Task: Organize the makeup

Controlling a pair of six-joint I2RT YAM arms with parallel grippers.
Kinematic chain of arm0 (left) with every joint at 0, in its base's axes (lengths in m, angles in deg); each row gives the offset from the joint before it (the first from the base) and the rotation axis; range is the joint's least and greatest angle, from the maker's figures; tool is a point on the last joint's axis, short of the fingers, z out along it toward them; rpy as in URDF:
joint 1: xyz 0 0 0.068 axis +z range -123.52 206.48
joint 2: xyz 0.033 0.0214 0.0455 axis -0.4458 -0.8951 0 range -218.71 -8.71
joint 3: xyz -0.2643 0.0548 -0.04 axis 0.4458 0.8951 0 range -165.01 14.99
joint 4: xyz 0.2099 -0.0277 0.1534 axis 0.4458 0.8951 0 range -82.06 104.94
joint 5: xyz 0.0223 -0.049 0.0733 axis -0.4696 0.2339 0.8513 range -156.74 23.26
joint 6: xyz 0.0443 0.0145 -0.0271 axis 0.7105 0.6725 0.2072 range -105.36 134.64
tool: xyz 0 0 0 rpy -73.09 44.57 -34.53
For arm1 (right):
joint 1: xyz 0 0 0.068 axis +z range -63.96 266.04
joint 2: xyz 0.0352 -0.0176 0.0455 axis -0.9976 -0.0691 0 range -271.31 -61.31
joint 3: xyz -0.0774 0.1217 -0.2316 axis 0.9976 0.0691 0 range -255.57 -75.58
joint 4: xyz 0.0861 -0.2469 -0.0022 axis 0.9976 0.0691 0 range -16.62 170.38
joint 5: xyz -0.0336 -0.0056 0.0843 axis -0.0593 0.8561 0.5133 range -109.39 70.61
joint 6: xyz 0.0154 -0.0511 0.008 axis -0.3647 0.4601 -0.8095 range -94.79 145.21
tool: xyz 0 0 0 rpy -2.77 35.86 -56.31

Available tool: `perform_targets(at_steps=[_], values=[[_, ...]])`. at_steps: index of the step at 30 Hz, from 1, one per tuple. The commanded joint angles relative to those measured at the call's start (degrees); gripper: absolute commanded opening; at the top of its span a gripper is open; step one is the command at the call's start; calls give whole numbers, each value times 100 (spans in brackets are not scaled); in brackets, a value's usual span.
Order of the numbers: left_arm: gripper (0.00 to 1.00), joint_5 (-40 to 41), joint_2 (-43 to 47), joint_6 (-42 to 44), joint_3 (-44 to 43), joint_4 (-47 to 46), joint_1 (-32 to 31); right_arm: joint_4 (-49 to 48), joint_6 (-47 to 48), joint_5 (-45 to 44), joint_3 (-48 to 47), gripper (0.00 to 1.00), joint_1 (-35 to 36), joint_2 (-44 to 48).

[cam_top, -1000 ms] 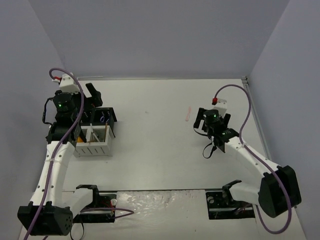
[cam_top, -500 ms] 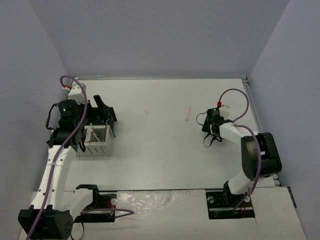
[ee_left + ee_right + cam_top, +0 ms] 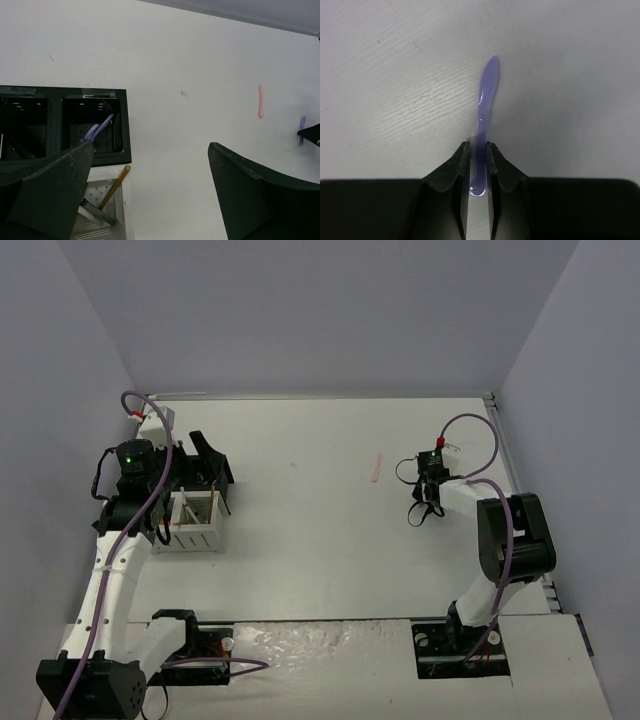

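Mostly sorted, I'd say: a purple scissor-like tool [image 3: 97,131] and a tan stick [image 3: 115,187] already sit in the black-and-white slotted organizer box [image 3: 127,125], with the left gripper [image 3: 155,195] wide open and empty above it. The right gripper [image 3: 478,150] is pinched tight on a slim lilac plastic spatula [image 3: 486,100] over on the right side. A thin pink stick [image 3: 261,100] lies loose nearby, so those two remain.

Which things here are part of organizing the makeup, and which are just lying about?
Job: lilac spatula, pink spatula, purple looped tool, tan stick, organizer box.
Just there: table, back wall.
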Motion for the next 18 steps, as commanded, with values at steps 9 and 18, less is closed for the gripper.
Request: perform_targets(at_steps=[9,18], values=[[97,-1130,-191,-1202,-497,-279,-811,-1494,1505,2076,423,0,1929,2335],[97,-901,-416,-1869,-890,-817,-2152,-2371,2220,3139,-97,0,3500,2888]])
